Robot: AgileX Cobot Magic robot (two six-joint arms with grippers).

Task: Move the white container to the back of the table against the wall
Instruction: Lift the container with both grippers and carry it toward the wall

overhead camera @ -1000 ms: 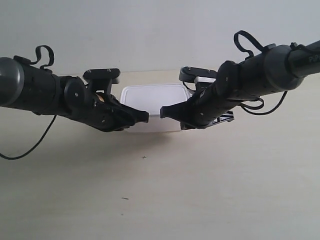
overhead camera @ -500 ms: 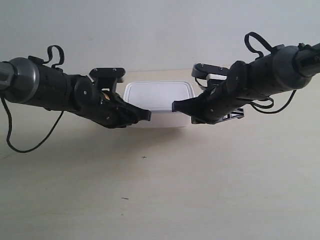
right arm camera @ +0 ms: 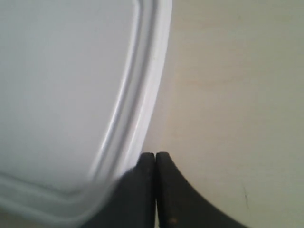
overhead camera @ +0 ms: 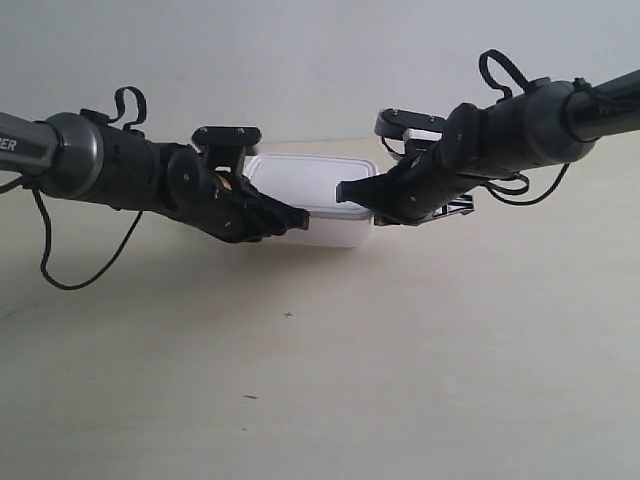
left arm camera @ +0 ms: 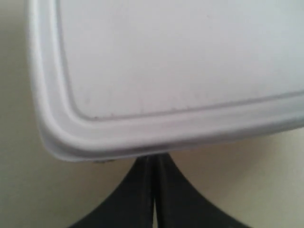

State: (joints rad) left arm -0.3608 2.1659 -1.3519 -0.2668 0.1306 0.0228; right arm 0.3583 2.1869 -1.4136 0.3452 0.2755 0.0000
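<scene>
Lid (overhead camera: 310, 180) on, small white rectangular plastic container (overhead camera: 340, 228) sits on cream wood-grain tabletop (overhead camera: 400, 380); left gripper (left arm camera: 153, 160) and right gripper (right arm camera: 155, 157), both closed, meet its rim.

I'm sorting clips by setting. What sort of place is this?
Probably a robot lab or test bench: a cream table meeting an unmarked wall, a white container, and the arm at the exterior view's left and the arm at the exterior view's right, both black and cabled.

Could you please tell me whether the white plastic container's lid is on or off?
On: the flat rimmed white lid sits flush atop the small white rectangular plastic container, with no gap visible.
</scene>
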